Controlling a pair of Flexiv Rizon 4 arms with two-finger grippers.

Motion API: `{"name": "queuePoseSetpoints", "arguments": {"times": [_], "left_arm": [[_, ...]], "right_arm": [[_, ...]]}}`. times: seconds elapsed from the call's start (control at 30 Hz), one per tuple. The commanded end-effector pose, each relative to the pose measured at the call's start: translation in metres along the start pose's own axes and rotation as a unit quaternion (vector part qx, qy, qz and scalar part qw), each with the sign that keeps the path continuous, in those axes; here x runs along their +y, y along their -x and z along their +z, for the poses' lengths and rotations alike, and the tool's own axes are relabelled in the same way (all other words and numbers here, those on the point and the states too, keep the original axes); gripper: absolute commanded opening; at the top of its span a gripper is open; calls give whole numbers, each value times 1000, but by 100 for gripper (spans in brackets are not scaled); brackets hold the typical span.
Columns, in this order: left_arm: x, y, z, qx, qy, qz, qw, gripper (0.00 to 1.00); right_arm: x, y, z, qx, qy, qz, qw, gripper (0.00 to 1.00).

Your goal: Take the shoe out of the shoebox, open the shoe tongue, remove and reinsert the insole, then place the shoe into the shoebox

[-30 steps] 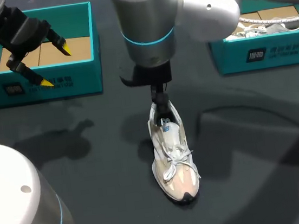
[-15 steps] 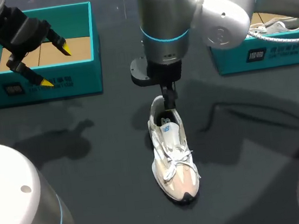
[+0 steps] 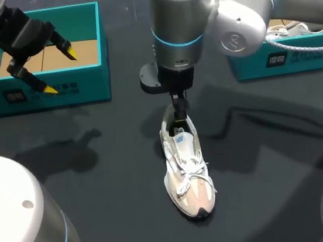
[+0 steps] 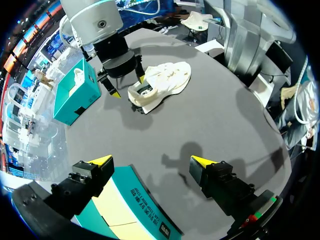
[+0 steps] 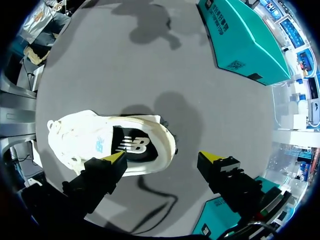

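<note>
A white and beige sneaker [image 3: 186, 171] lies on the dark table, toe toward the front edge. Its dark insole [image 5: 132, 145] shows inside the opening. My right gripper [image 3: 178, 112] hangs open just above the heel. In the right wrist view this gripper [image 5: 163, 159] has one yellow tip over the shoe's side and the other past the heel, gripping nothing. My left gripper [image 3: 58, 69] is open and empty over the teal shoebox [image 3: 58, 93] at the back left, far from the shoe [image 4: 162, 82].
A second teal shoebox [image 3: 283, 56] at the back right holds another white shoe [image 3: 291, 25]. Bare dark table surrounds the sneaker on all sides. My right arm's wrist [image 3: 176, 24] hangs over the table's middle back.
My right arm has shifted to the right and its gripper has come down a little, to just above the heel. The shoe and my left arm have not moved.
</note>
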State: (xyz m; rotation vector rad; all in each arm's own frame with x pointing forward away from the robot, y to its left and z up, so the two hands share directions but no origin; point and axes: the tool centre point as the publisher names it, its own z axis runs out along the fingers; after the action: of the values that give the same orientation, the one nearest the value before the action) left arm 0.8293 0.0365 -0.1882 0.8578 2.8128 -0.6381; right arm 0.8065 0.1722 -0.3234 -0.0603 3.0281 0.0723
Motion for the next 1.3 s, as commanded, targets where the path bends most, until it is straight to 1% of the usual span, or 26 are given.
{"name": "queuePoseSetpoints", "arguments": {"times": [0.03, 0.1, 0.3, 0.47, 0.93, 1.03, 1.1, 1.13, 1.23, 1.3], "left_arm": [[0, 0, 0, 1, 1, 0, 1000, 100], [0, 0, 0, 1, 1, 0, 1000, 100], [0, 0, 0, 1, 1, 0, 1000, 100], [0, 0, 0, 1, 1, 0, 1000, 100], [0, 0, 0, 1, 1, 0, 1000, 100], [0, 0, 0, 1, 1, 0, 1000, 100], [0, 0, 0, 1, 1, 0, 1000, 100], [0, 0, 0, 1, 1, 0, 1000, 100], [0, 0, 0, 1, 1, 0, 1000, 100], [0, 0, 0, 1, 1, 0, 1000, 100]], "right_arm": [[6, 6, 15, 8, -3, -4, 1000, 94], [6, 8, 19, 8, 1, -6, 1000, 95], [7, 12, 33, 18, 3, -1, 1000, 93], [6, 14, 42, 22, 2, 7, 1000, 89], [8, 13, 59, 27, 0, 9, 1000, 83], [8, 12, 61, 28, 1, 10, 1000, 78], [8, 11, 62, 28, 1, 11, 1000, 70], [8, 11, 62, 28, 1, 11, 1000, 68], [8, 10, 63, 28, 1, 11, 1000, 64], [8, 10, 63, 29, 2, 11, 1000, 62]]}}
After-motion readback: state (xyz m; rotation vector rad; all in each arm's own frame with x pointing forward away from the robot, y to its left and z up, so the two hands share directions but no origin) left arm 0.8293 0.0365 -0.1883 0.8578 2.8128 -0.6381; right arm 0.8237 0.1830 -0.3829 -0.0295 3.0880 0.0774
